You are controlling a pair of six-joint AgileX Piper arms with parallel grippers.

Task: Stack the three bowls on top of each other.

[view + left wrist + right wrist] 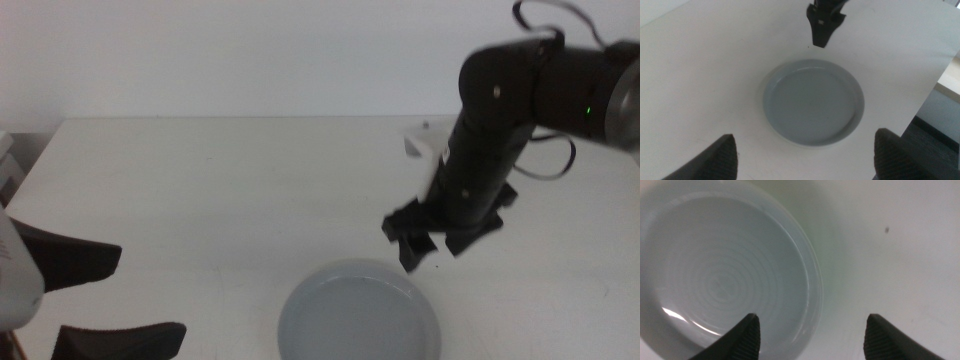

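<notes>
1. The white counter (230, 190) fills most of the middle view, with its edge showing at the right of the left wrist view.
2. The right arm (500, 130) reaches in from the upper right of the middle view and angles down toward lower centre.
3. A light grey bowl (358, 315) sits on the counter at the bottom centre of the middle view, alone and empty; the other two bowls appear in no view. It is shallow, with a low upright rim and a glossy inside that catches light in the right wrist view (725, 275). It looks rigid, smooth, likely slippery and breakable, so the rim seems the only place to grip: one jaw inside, one outside.
4. The left end effector (85, 300) waits at the lower left of the middle view, jaws wide apart and empty, looking down on the bowl (813, 102).
5. The right end effector (425, 250) hovers well above the bowl's far right rim, jaws apart, one over the bowl's inside and one over bare counter, holding nothing.
</notes>
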